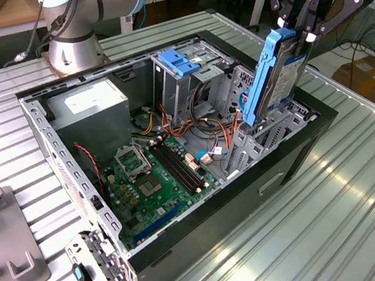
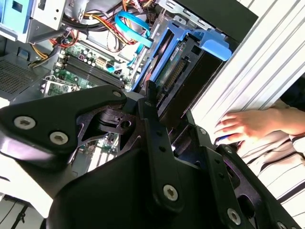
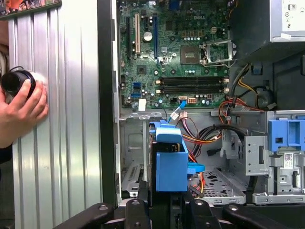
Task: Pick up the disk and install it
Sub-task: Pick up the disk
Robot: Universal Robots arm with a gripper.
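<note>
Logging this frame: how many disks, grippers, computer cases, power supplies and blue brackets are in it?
disk: 1
gripper: 1
computer case: 1
power supply: 1
blue bracket: 2
Total: 6

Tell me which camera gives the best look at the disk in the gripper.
The exterior view: the disk shows along its whole length, blue rails and grey face, tilted over the case, the gripper shut on its upper end. The second wrist view catches the disk foreshortened, one rail and edge; the first wrist view sees it end-on.
</note>
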